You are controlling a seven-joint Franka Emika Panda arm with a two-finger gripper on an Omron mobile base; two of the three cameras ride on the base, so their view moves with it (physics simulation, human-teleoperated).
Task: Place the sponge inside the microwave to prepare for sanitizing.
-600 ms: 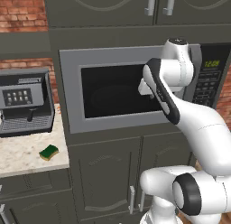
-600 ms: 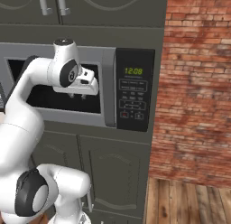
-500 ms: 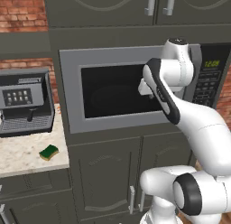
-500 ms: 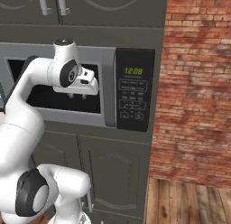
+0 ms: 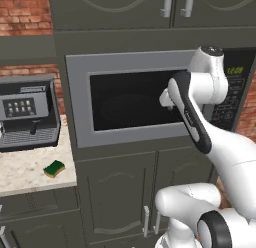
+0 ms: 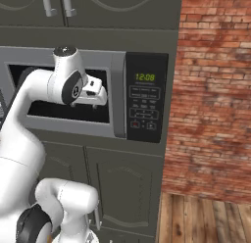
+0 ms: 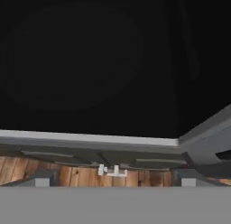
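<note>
The sponge [image 5: 54, 168], green on top and yellow below, lies on the stone counter [image 5: 22, 178] left of the microwave [image 5: 79, 117]. The microwave's dark glass door looks shut; its keypad [image 6: 143, 104] shows green digits. My gripper [image 5: 164, 98] is held up close to the right part of the door window, also seen from the other side as the gripper [image 6: 98, 98] against the microwave [image 6: 117, 75]. In the hand view the gripper [image 7: 115, 179] is open, its fingertips [image 7: 41, 178] far apart with nothing between them, facing the dark glass of the microwave [image 7: 90, 60].
A grey coffee machine [image 5: 27, 112] stands on the counter behind the sponge. Dark cabinet doors [image 5: 120, 192] run below the microwave and upper cabinets [image 5: 150, 7] above it. A brick wall [image 6: 215, 90] and wooden floor [image 6: 206, 217] lie to the right.
</note>
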